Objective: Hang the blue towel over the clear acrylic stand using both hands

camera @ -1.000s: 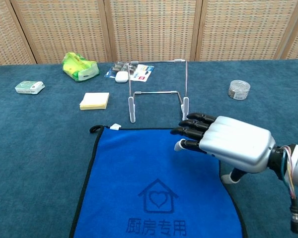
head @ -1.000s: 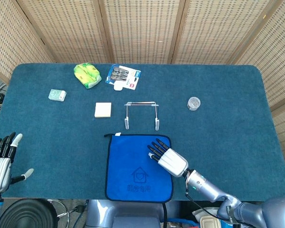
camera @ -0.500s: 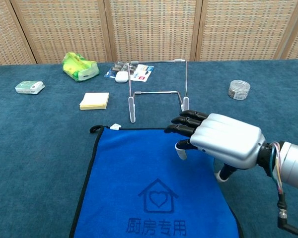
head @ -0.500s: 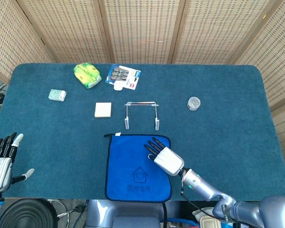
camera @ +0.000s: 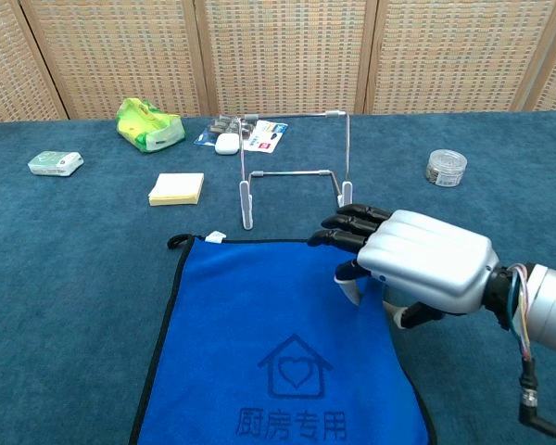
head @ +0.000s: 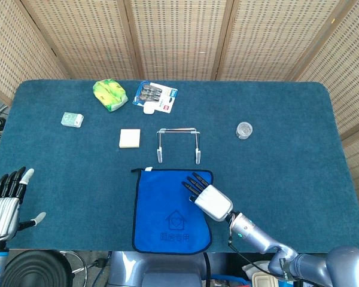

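Note:
The blue towel (head: 164, 209) (camera: 259, 343) lies flat at the near table edge, with a house logo on it. Just beyond it stands the clear acrylic stand (head: 178, 143) (camera: 296, 176), upright with nothing on it. My right hand (head: 207, 196) (camera: 417, 264) rests palm down over the towel's far right corner, dark fingers stretched toward the stand. One white-tipped finger bends down onto the cloth and the thumb curls under the palm at the towel's right edge. Whether the cloth is pinched is hidden. My left hand (head: 6, 200) hovers open at the near left, off the towel.
A yellow sticky-note pad (head: 129, 138) lies left of the stand. Behind are a green packet (head: 110, 94), a blister pack (head: 155, 96) and a small white box (head: 72, 119). A small clear jar (head: 244, 130) sits to the right. Woven screens wall the back.
The right hand partly closed over the towel, and the towel's right edge has drawn in under its palm. The left hand shifted slightly.

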`<state>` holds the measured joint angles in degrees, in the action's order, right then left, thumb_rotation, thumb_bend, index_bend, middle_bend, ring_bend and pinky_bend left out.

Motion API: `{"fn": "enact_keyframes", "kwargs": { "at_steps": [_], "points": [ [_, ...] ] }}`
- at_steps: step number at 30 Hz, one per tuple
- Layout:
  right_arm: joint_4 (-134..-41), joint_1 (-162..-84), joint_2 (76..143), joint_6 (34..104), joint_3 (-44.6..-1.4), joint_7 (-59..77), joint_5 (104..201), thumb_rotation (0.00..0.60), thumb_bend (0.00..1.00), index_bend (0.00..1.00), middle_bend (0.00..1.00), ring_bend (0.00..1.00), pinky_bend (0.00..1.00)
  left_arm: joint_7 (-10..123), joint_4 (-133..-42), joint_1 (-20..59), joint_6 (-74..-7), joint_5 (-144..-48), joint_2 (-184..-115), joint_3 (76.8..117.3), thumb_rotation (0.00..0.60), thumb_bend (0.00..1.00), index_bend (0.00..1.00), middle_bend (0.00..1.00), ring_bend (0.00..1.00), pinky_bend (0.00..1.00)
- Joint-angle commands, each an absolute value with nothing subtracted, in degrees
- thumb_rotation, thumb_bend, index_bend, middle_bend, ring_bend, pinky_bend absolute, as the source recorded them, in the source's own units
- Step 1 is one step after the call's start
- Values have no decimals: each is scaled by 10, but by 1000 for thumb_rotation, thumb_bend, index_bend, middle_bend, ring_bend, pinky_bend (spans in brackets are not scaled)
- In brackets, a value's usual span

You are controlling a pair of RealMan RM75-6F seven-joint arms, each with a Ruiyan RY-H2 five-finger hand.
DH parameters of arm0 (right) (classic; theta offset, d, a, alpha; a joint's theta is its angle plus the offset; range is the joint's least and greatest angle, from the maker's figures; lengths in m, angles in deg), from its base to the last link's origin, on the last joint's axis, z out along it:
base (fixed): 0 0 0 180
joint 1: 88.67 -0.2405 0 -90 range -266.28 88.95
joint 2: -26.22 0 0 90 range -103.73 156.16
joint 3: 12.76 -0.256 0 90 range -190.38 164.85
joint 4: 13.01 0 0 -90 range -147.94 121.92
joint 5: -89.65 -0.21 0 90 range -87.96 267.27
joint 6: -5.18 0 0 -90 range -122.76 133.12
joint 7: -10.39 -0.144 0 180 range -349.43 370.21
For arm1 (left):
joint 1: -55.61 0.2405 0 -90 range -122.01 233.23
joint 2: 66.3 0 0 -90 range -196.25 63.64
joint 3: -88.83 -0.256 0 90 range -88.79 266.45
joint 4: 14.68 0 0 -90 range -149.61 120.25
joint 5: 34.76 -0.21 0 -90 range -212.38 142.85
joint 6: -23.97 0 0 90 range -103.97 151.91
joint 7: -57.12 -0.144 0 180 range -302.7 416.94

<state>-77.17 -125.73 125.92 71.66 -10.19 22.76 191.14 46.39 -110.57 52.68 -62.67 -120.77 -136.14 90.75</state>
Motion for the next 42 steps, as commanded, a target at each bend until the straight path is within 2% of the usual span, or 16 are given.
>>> {"fn": "enact_keyframes", "kwargs": {
  "at_steps": [1, 9, 14, 16, 28, 35, 42],
  "points": [
    [-769, -1258, 1261, 719, -102, 221, 1911, 600, 543, 629, 118, 0, 0, 466, -1084, 515, -620, -1224, -1373, 908, 600, 0, 0, 0, 0, 0],
    [-768, -1260, 1259, 719, -103, 212, 1908, 600, 543, 634, 118, 0, 0, 508, -948, 465, -626, -1327, -1434, 903, 600, 0, 41, 0, 0, 0],
    [-777, -1260, 1252, 723, -104, 205, 1906, 600, 543, 642, 118, 0, 0, 571, -837, 397, -598, -1411, -1483, 882, 600, 0, 84, 0, 0, 0],
    [-786, -1260, 1246, 725, -106, 200, 1904, 600, 543, 642, 118, 0, 0, 626, -768, 347, -567, -1447, -1528, 870, 600, 0, 97, 0, 0, 0],
    [-796, -1258, 1239, 725, -107, 179, 1895, 600, 543, 642, 118, 0, 0, 796, -565, 277, -617, -1464, -1665, 859, 600, 0, 131, 0, 0, 0],
    [-788, -1257, 1243, 725, -106, 168, 1891, 600, 543, 642, 118, 0, 0, 831, -496, 254, -617, -1460, -1709, 843, 600, 0, 143, 0, 0, 0],
    [-786, -1259, 1246, 725, -106, 168, 1892, 600, 543, 642, 118, 0, 0, 833, -471, 243, -612, -1452, -1728, 829, 600, 0, 143, 0, 0, 0]
  ]
}}
